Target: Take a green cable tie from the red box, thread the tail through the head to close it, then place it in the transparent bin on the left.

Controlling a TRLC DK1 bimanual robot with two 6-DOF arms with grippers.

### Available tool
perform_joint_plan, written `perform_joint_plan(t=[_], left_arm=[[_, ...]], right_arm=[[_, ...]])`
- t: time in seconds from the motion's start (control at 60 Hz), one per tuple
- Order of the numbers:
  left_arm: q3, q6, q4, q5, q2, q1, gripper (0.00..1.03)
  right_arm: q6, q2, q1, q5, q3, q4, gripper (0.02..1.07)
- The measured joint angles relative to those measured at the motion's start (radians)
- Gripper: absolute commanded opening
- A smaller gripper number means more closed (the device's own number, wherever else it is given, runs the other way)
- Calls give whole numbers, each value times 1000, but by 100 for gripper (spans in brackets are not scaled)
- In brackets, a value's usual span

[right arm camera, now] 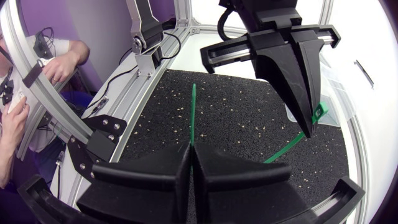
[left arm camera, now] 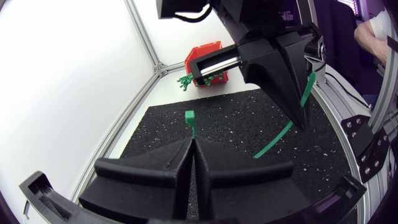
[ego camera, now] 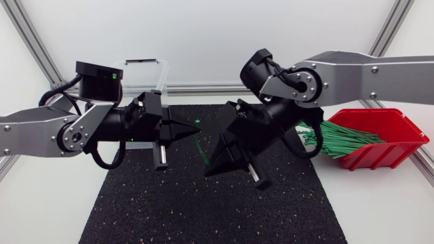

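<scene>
Cable tie (ego camera: 201, 146), green, arcs above the black mat (ego camera: 203, 210). Left end effector (ego camera: 192, 129) pinches its head end, right end effector (ego camera: 209, 171) clamps the tail

You have bright, even light from overhead: the white table (ego camera: 41, 210) comes close to washing out, the black mat (ego camera: 203, 210) stays matt with no glare, and shadows on the table are soft and faint. In your wrist views the mat's straight edges bow toward the borders.
</scene>
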Motion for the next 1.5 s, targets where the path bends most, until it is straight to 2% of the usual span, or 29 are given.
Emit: perform_joint_plan(t=[0.183, 0.417, 1.117, 1.5], left_arm=[[-85, 0, 117, -70, -31, -32, 3], [-159, 0, 218, -112, -74, -42, 3], [-290, 36, 415, -253, -122, -91, 3], [-323, 58, 510, -283, -122, -100, 3]], right_arm=[[-3, 75, -1, -43, 70, -83, 7], [-26, 161, -22, -85, 136, -164, 7], [-26, 296, -53, -141, 275, -308, 7], [-26, 368, -72, -194, 333, -405, 7]])
